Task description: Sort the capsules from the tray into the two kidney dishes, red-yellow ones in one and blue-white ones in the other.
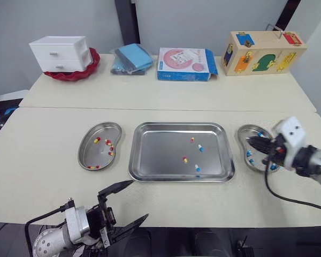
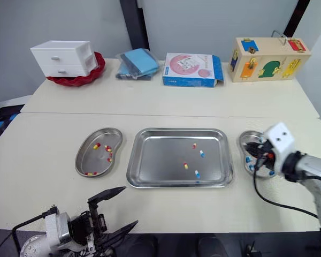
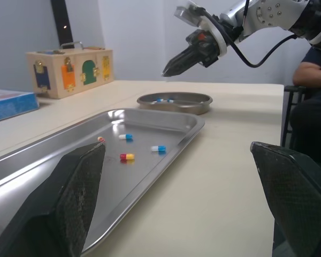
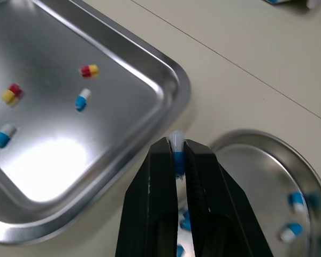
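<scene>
Right gripper (image 1: 250,141) had its jaws pinched on a blue-white capsule (image 4: 176,140), just at the edge of the right kidney dish (image 1: 245,133). Drop-off step, I'd guess: nudge inward, then release. Left gripper (image 1: 139,199) sat with jaws wide open, empty.

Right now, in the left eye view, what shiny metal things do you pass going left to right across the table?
left kidney dish → tray → right kidney dish
</scene>
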